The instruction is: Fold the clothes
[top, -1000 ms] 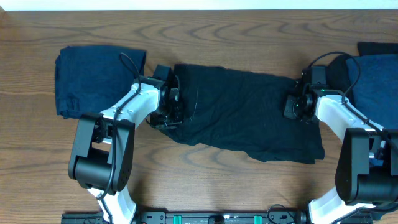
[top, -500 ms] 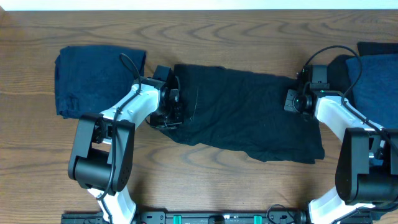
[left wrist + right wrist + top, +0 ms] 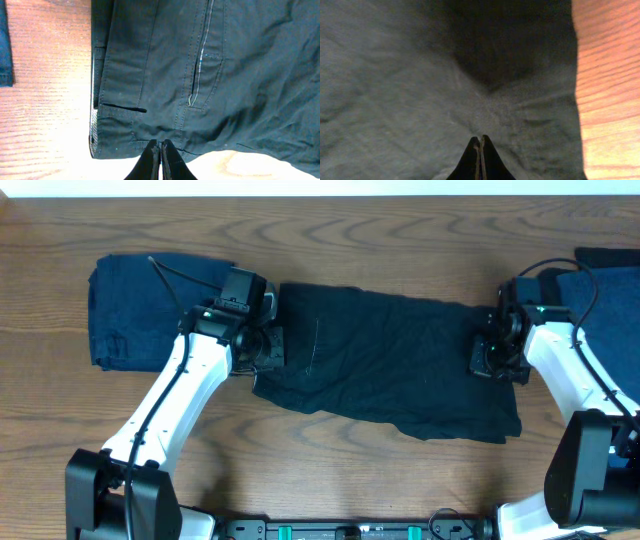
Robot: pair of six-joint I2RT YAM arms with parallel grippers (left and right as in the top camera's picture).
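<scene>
The black garment (image 3: 390, 370) lies spread across the middle of the table (image 3: 350, 240), a little skewed, its lower right corner nearest the front edge. The left gripper (image 3: 160, 146) hovers well above its left end, tips pressed together. The right gripper (image 3: 480, 141) is likewise closed, raised just above the fabric near the right end — whether either has a fold pinched I cannot tell. The step looks to be taking both ends for a fold. To do it well, each grip should catch the full border rather than a top wrinkle, and the arms should lift together so the cloth hangs flat. Sideways room is tight: the left navy pile (image 3: 150, 310) lies just beside the left end and the right navy pile (image 3: 605, 305) is near the right arm — the bare wood behind and in front looks the freer way to carry a fold.
</scene>
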